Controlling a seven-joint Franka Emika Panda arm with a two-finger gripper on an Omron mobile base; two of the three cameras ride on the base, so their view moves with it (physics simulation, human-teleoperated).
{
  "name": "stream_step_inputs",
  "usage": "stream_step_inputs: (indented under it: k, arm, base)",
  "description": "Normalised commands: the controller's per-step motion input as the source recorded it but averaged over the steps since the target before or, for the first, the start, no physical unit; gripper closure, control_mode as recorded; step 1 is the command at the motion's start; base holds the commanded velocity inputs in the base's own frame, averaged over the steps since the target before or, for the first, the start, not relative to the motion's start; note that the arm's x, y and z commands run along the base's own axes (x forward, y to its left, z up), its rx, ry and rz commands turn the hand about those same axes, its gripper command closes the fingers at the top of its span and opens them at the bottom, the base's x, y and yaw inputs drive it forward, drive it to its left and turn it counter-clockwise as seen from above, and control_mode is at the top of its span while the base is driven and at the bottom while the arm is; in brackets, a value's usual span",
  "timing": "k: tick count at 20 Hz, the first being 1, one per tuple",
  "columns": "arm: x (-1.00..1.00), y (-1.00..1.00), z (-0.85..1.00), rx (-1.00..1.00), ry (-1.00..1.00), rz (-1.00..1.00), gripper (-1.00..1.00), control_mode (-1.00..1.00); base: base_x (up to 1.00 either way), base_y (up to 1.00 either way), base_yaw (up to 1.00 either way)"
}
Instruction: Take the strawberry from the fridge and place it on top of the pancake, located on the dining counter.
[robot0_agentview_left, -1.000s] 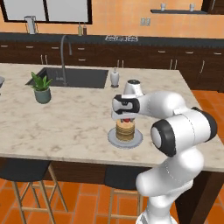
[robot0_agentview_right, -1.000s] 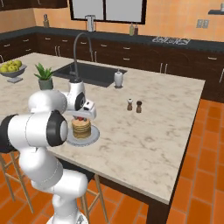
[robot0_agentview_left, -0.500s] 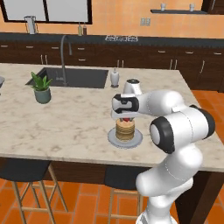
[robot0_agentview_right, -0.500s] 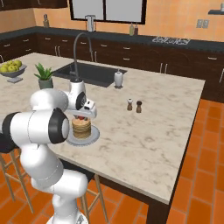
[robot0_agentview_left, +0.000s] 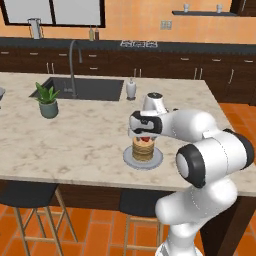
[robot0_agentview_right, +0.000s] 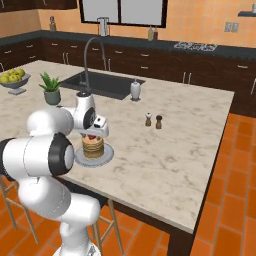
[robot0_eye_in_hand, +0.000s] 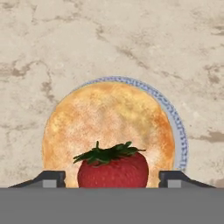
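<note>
- Dining counter (robot0_agentview_left: 75, 135): beige marbled top with a dark sink (robot0_agentview_left: 82, 89) and tap (robot0_agentview_left: 74, 65) at the far side. Its near portion is the work area in both base views.
- Arm: reaches from the base over the near edge of the counter, hand pointing down over the plate.
- Other items on the counter, none involved: potted plant (robot0_agentview_left: 47, 100), soap dispenser (robot0_agentview_left: 131, 89), salt and pepper pair (robot0_agentview_right: 153, 120), fruit bowl (robot0_agentview_right: 13, 80) at the far left in the right base view. All well apart from the plate.
- Plate (robot0_agentview_left: 156, 160): round grey, patterned rim, bearing the pancake (robot0_agentview_left: 142, 150) stack, near the counter's front edge.
- Gripper (robot0_eye_in_hand: 112, 177): directly above the stack. Finger tips stand apart, one on each side of the fruit. Whether they touch it, or whether the pads press it, cannot be told.
- Strawberry (robot0_eye_in_hand: 113, 168): between the tips, green calyx towards the camera, over the near part of the pancake top as the hand view frames it. In the base views it shows as a red spot (robot0_agentview_left: 144, 139) just under the hand, at or just above the top pancake. Contact with the pancake cannot be confirmed.
- Progress (judgement): fetch from the fridge and carry to the counter are done; fruit is positioned over the target. Remaining: confirm it rests on the stack, free it fully, lift the hand clear without dragging it off.
- Risk (judgement): fruit sits off-centre; could roll towards the stack's edge.
</note>
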Motion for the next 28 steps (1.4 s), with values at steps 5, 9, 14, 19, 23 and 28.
stream_step_inputs:
  k: [5, 9, 14, 19, 23, 28]
  arm:
    - [0.00, -0.03, 0.19, 0.00, 0.00, 0.00, -1.00, -1.00]
    - [-0.46, -0.23, 0.78, 0.03, 0.00, -0.06, -1.00, -1.00]
    - [-0.53, -0.28, 0.37, 0.04, 0.00, -0.08, -1.00, -1.00]
    - [-0.57, -0.33, 0.00, 0.03, 0.00, -0.12, -1.00, -1.00]
    - [-0.55, -0.38, -0.06, 0.01, 0.00, -0.12, -1.00, -1.00]
    - [-0.70, -0.52, -0.01, 0.04, 0.00, -0.14, -1.00, -1.00]
  base:
    - [0.00, 0.00, 0.00]
    - [0.00, 0.00, 0.00]
    - [0.00, 0.00, 0.00]
    - [0.00, 0.00, 0.00]
    - [0.00, 0.00, 0.00]
    - [0.00, 0.00, 0.00]
